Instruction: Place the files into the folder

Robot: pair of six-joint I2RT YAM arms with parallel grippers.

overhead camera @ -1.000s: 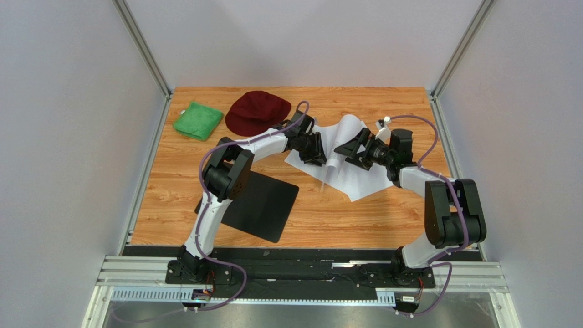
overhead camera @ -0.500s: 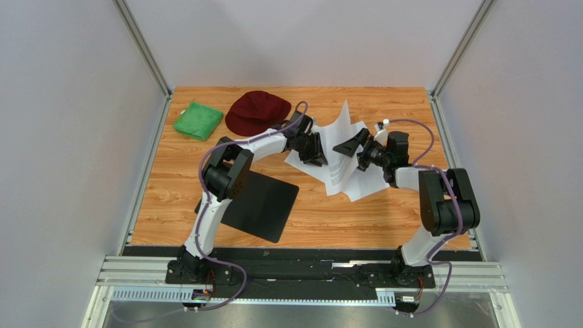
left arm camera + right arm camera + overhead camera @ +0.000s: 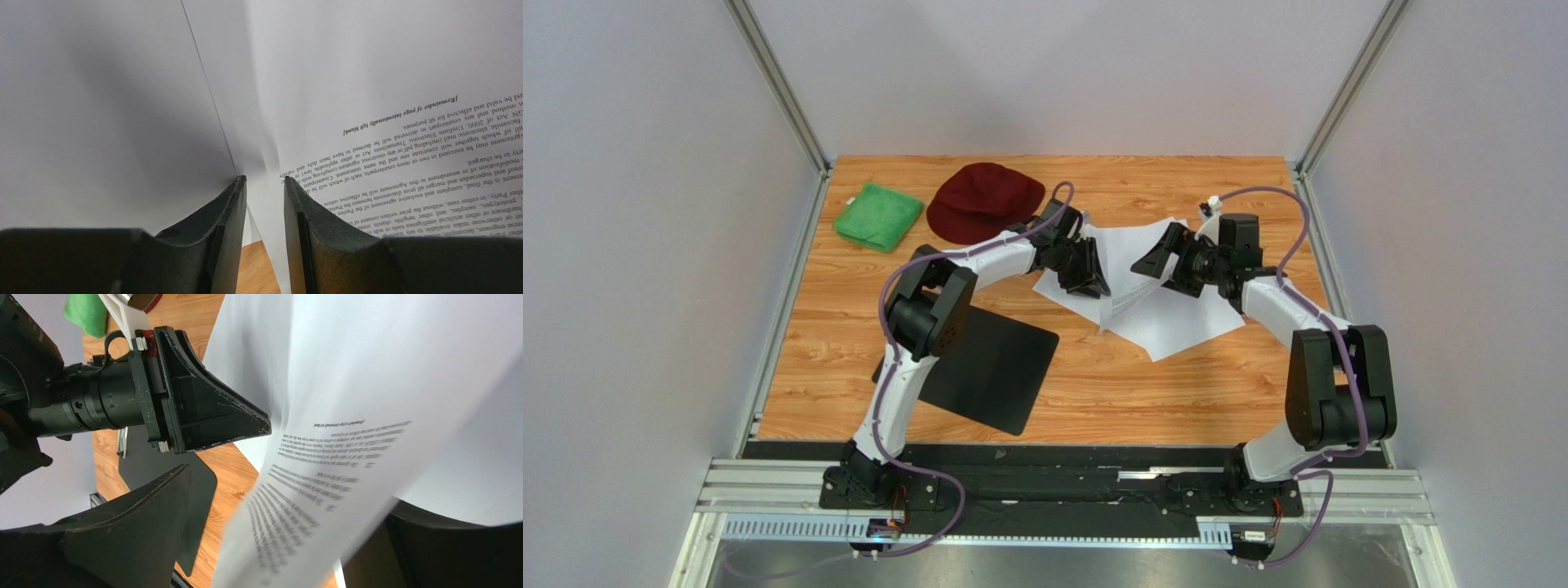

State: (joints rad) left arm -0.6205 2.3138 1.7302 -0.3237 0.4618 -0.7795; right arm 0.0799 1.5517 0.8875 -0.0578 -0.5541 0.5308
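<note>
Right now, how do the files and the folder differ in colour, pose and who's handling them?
Colour: the files are white, one sheet printed; the folder is black.
Pose: the folder lies flat; a sheet of the files is raised and bent.
Handling: the left tool and right tool are both at the files; neither touches the folder.
Both rest on the wooden table.
</note>
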